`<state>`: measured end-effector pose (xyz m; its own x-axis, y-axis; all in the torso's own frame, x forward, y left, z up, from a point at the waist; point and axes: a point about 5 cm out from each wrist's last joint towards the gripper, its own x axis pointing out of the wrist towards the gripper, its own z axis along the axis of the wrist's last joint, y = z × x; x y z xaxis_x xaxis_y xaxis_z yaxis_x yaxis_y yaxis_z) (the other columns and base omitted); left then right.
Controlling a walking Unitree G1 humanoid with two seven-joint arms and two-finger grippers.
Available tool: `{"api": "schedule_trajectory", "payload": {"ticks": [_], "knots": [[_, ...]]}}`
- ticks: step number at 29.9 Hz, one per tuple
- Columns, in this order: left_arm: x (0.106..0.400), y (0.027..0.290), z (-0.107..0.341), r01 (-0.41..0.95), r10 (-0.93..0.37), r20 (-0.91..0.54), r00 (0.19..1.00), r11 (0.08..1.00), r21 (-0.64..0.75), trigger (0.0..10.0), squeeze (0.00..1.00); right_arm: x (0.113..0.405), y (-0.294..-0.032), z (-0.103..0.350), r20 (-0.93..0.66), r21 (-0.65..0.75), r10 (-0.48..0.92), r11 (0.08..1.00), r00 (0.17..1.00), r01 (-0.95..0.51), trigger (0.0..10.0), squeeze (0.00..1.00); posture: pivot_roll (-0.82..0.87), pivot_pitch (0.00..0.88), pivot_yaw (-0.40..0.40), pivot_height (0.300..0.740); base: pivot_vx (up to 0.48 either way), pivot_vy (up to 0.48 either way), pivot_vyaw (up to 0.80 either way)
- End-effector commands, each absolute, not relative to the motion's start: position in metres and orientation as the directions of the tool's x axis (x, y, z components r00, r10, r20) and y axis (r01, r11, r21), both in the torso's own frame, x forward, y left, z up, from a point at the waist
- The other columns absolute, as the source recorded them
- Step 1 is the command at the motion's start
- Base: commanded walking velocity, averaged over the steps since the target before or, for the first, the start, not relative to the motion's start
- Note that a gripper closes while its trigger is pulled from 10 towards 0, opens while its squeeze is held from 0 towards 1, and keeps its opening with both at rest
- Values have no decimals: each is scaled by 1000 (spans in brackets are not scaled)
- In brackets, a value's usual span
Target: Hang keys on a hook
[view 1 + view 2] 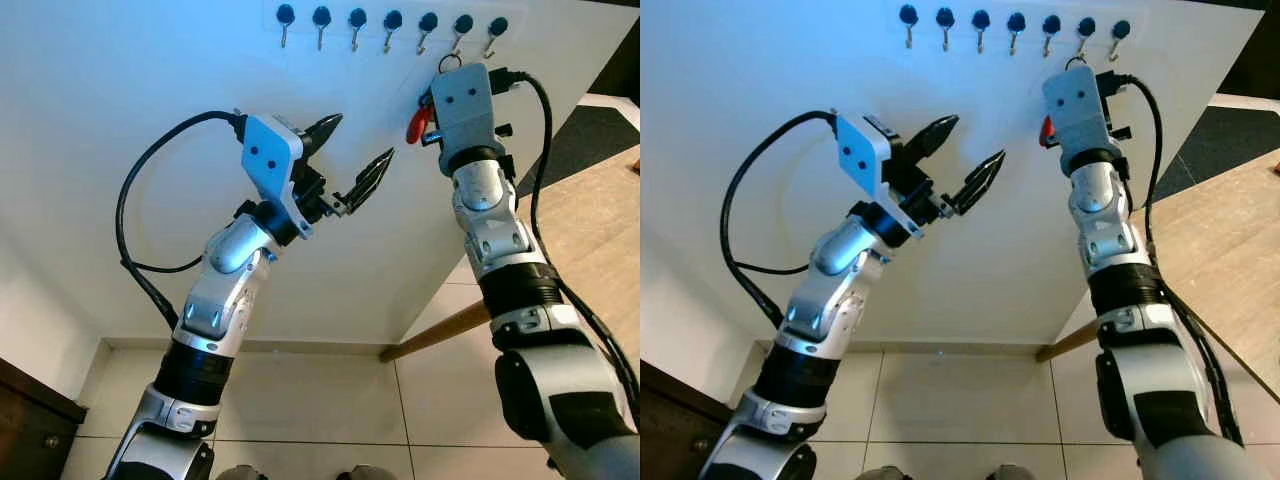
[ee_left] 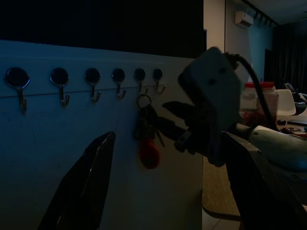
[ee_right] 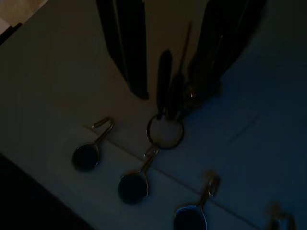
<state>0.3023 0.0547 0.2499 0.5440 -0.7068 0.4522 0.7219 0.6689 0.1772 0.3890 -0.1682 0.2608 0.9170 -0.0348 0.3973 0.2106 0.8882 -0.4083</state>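
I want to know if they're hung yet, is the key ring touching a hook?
Touching. In the right wrist view the key ring sits looped over the tip of a hook.

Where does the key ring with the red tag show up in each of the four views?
Left eye: keys upper right, beside the right pincer.
Right eye: red tag upper middle, left of the right wrist.
Left wrist: centre, hanging below the hooks.
Right wrist: ring at centre, on a hook.
Shared landmark: the row of hooks.

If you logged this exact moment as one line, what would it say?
right gripper: at keys, key ring on a hook | left gripper: open, raised, holding nothing | hook row on white wall panel
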Motion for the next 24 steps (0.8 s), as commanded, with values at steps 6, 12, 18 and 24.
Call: {"api": "schedule_trajectory", "payload": {"ticks": [6,12,18,24], "knots": [[302,57,233,721,-710,407,575,674,157,10000,0,363,-157,212,378,-279,28,956,926,85,10000,0,31,75,-55,740,0,0,0],[297,80,162,730,-754,162,637,657,186,10000,0,329,-152,92,-14,-121,85,989,996,-87,10000,0,28,55,-42,740,0,0,0],[290,113,60,655,-610,-275,743,747,112,10000,0,271,-172,-15,-505,56,-10,997,863,44,10000,0,44,26,-39,740,0,0,0],[261,146,-17,395,-327,-577,748,919,-9,10000,0,210,-180,-66,-719,79,-46,986,693,148,10000,0,43,7,-29,740,0,0,0]]}}
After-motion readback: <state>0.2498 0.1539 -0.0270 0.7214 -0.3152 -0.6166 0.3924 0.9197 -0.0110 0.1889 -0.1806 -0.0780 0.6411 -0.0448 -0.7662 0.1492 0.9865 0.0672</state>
